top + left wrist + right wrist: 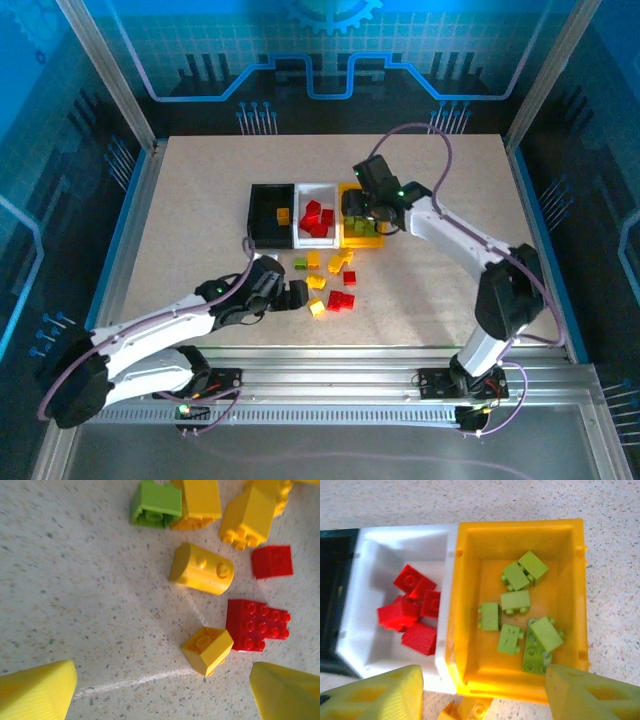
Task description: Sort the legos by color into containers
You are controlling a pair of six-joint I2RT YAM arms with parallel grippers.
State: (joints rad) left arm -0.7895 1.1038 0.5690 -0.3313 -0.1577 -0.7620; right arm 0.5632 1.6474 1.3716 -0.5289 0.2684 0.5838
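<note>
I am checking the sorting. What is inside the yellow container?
The yellow container holds light green legos, about seven, and no other color that shows. A finger of the right gripper covers one corner, hiding that part.

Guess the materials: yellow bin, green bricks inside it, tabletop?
Yellow bin: likely moulded plastic, semi-gloss, going by the soft sheen on its walls and rounded rim.
Green bricks: hard plastic, smooth, with crisp studs and edges.
Tabletop: speckled and matte, stone-look laminate or composite; can't tell which.

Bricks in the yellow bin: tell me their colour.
The bricks are light green; right wrist view.
</note>
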